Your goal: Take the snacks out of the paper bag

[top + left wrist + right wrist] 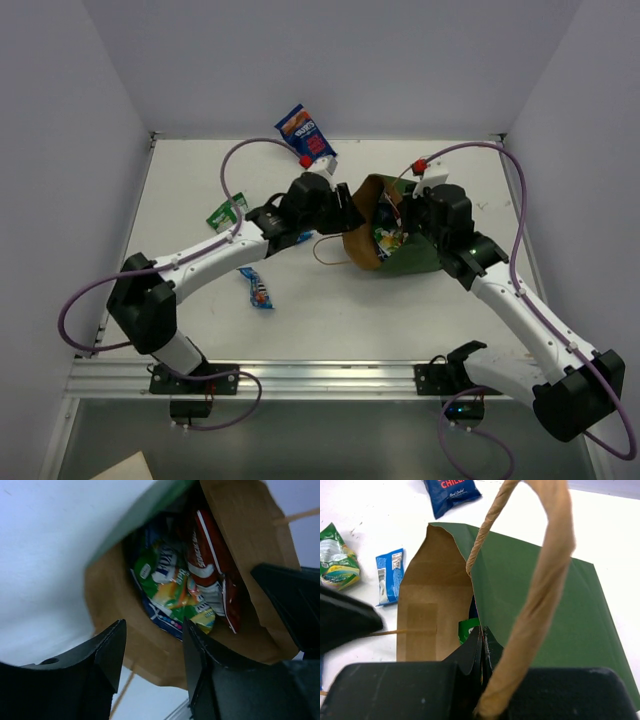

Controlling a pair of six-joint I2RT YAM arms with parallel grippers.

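Observation:
The dark green paper bag lies on its side, its brown mouth facing left. My right gripper is shut on the bag's upper wall edge, its fingertips pinched together beside the tan loop handle. My left gripper is open and empty at the bag's mouth. Inside the bag I see a green-orange packet, a red packet and a blue one. A green packet peeks out in the right wrist view.
On the table outside the bag lie a dark blue packet at the back, a green packet on the left, and a blue-white bar nearer the front. Grey walls enclose the table on three sides.

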